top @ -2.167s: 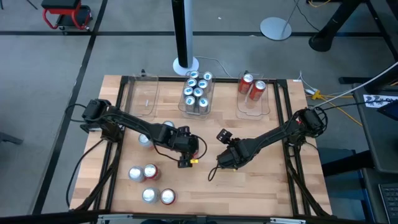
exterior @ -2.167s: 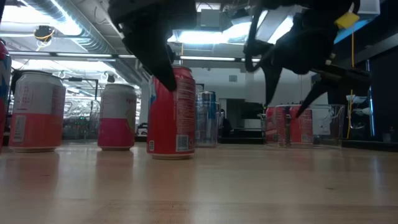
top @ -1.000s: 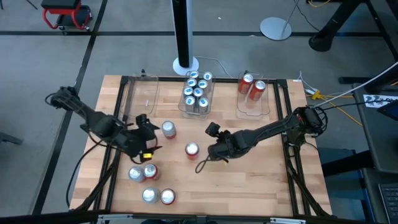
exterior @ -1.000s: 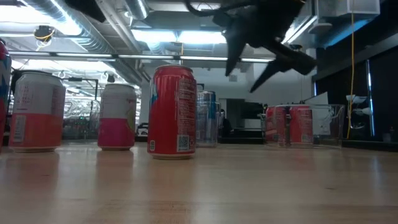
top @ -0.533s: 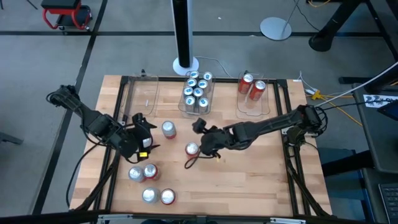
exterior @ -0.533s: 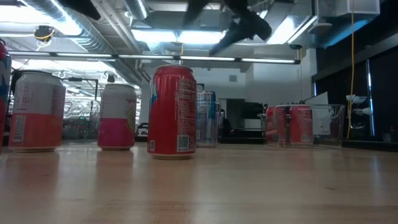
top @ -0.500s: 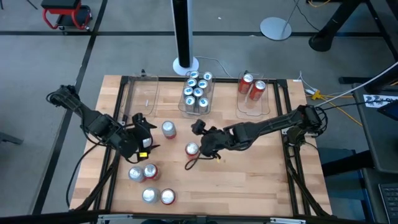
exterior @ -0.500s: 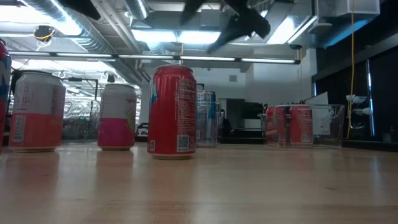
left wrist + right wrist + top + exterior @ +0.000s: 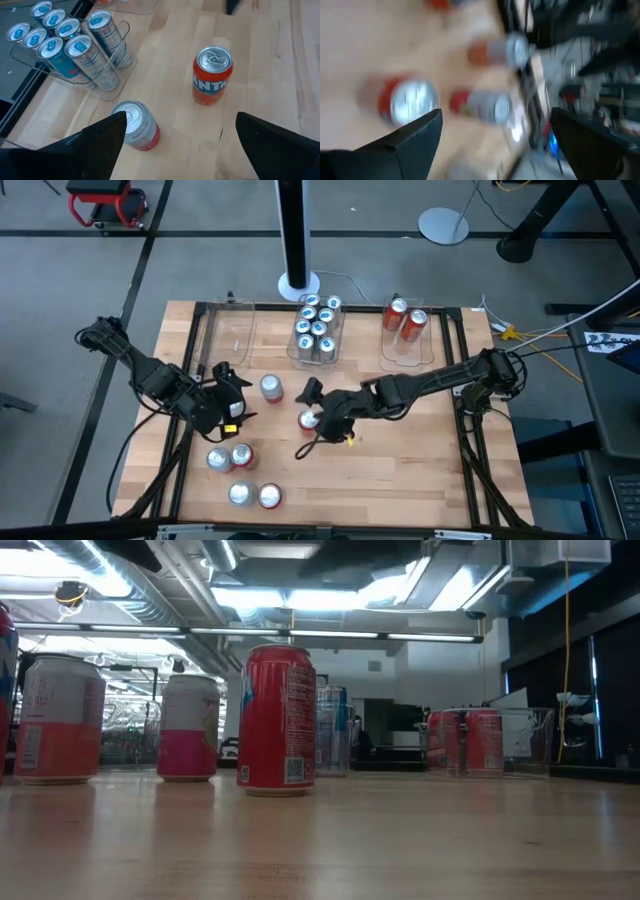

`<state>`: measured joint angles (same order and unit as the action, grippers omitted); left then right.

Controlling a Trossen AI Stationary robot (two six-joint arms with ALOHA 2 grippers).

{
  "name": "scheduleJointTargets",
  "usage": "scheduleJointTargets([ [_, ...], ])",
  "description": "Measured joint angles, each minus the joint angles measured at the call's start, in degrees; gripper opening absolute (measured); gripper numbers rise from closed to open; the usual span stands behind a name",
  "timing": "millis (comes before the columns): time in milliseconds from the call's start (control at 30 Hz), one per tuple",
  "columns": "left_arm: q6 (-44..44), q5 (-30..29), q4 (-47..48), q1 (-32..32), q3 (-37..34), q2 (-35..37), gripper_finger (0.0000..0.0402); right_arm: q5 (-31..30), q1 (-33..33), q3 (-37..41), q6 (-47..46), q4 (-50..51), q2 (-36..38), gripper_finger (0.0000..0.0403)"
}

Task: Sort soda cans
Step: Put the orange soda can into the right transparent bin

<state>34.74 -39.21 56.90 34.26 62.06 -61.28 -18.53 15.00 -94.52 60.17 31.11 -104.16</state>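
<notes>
High view: right tool has slid further left since half a second ago, now over the red can mid-bench, jaws spread wide, nothing held. Left tool unchanged, open and empty, beside the silver-topped can. Red can stands upright, long axis vertical, silver top up, label side-on in low view. Four more cans stand front-left; blue-and-white cans fill the middle bin.

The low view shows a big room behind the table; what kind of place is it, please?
Probably a robotics lab or workshop. Bare ceiling ducts and strip lights run overhead, and cables trail over the grey floor around the framed wooden table.
</notes>
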Motion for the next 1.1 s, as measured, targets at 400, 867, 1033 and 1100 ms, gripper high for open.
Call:
scheduleJointTargets([
  [400, 3.2, 1.5, 4.2, 0.0, 0.0, 0.0, 0.0363, 18.3, -2.6, -0.1, -16.0, 1.4, -0.6, 0.0367],
  [867, 4.0, 1.6, 5.2, 1.1, 0.0, 0.0, 0.0363, 22.5, -5.8, 0.1, -20.8, 2.6, -6.9, 0.0367],
  [1033, 3.8, 1.6, 5.1, 1.1, 0.0, 0.0, 0.0363, 23.9, -6.4, 0.1, -20.9, 3.1, -9.3, 0.0367],
  [1100, 3.7, 1.6, 5.0, 1.1, 0.0, 0.0, 0.0363, 24.3, -6.7, 0.1, -20.9, 3.2, -9.5, 0.0367],
])
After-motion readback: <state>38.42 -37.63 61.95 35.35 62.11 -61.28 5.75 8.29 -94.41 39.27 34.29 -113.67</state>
